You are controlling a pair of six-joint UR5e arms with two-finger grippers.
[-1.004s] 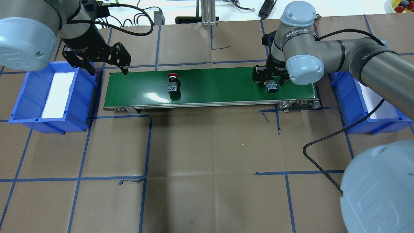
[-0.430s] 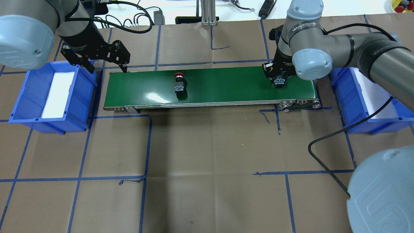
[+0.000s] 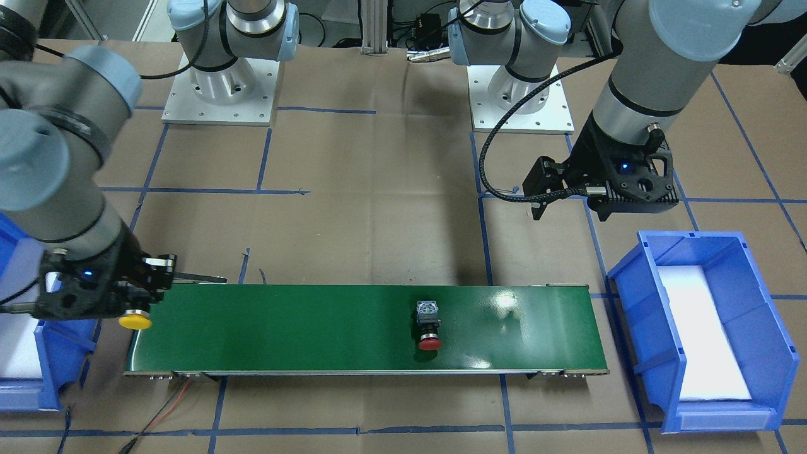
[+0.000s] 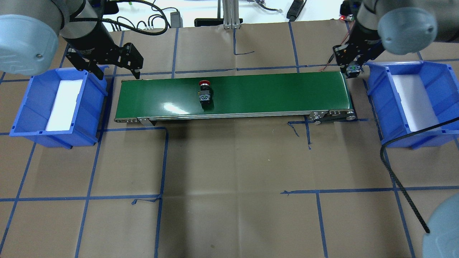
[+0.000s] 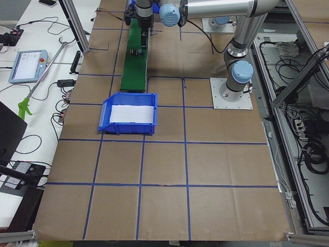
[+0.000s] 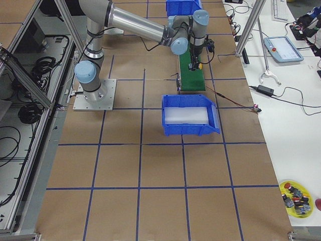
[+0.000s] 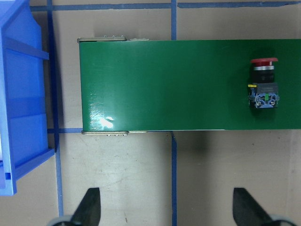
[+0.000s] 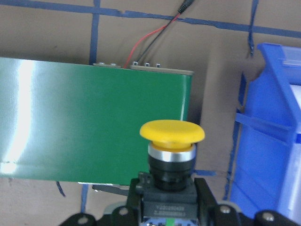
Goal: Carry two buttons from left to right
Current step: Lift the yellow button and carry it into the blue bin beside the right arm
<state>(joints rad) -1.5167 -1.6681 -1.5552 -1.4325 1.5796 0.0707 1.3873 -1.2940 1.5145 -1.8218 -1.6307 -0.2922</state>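
My right gripper (image 8: 167,209) has its fingers clamped on the body of the yellow-capped button (image 8: 172,133), and the cap sticks out past the tips. Beyond the cap I see the end of the green conveyor belt (image 8: 94,122), with the right blue bin (image 8: 268,155) just to one side. My left gripper (image 7: 167,212) is spread wide and holds nothing. The red-capped button (image 7: 264,84) lies on the belt, well ahead of one fingertip.
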